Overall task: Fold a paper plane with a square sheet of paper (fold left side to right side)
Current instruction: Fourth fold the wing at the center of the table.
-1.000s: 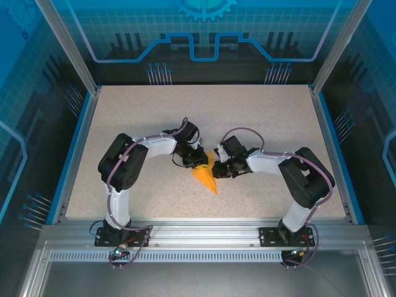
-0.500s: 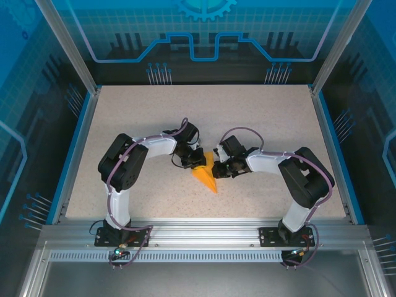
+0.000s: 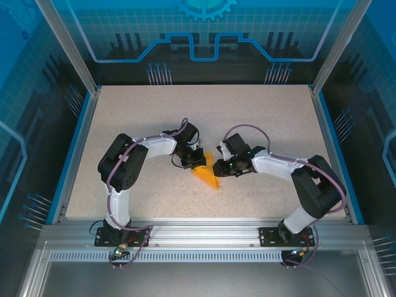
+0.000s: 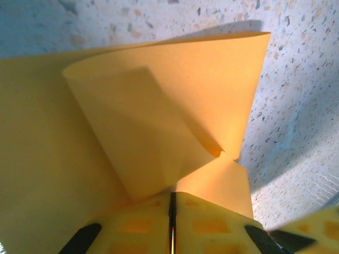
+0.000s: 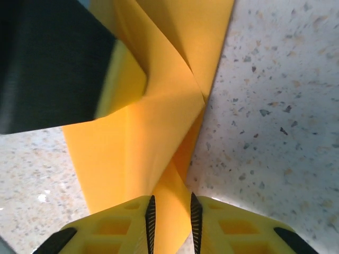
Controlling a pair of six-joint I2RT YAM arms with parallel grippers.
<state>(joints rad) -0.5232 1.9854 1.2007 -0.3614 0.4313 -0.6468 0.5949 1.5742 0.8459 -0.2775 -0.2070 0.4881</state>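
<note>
Paper plane (image 3: 206,175): thin orange creased wedge, speckled table (image 3: 260,117).

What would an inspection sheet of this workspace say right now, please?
Surface: speckled beige table, flat, with blue side edges.
Job's things: orange paper, partly folded, lying between the two grippers with its point toward the near edge; one flap curls up off the table.
Clutter: nothing seen.
Grippers: left gripper shut on the paper. Right gripper has its jaws narrowly apart with paper in the gap; a grip cannot be confirmed.
Cables: purple cables loop along both arms, clear of the paper.
Surroundings: aluminium frame at the near edge, blue panels around the cell.
</note>
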